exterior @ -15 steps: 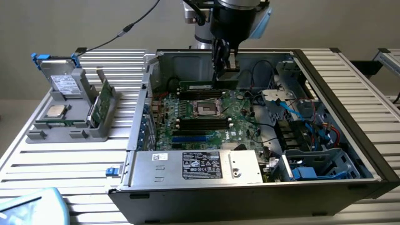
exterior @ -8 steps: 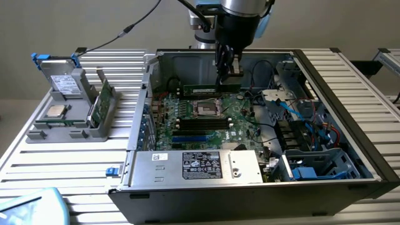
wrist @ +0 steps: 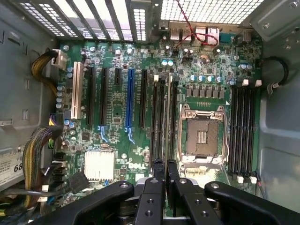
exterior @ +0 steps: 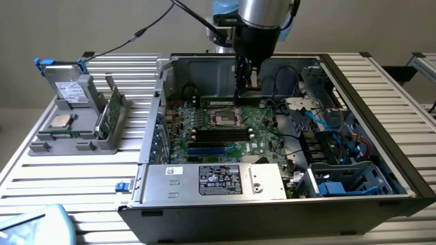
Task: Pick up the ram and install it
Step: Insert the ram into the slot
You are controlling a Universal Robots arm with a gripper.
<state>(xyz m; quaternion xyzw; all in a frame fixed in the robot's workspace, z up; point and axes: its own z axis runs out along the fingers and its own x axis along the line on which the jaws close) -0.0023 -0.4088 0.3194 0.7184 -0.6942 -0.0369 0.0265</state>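
The white word DELL is printed on the green main board (wrist: pixel 115 108), beside its finned metal cooler (wrist: pixel 99 165). A pale sticker (wrist: pixel 8 167) at the case wall shows 68. Print on the power supply label (exterior: pixel 219 179) is too small to read.

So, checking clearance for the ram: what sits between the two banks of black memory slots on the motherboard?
The empty CPU socket in its metal frame lies in the stretch between the memory slots, seen clearly in the wrist view.

A silver arm (exterior: pixel 261 11) with pale-blue caps (exterior: pixel 225 7), black cable (exterior: pixel 146 28) and black bolted gripper (wrist: pixel 165 165).
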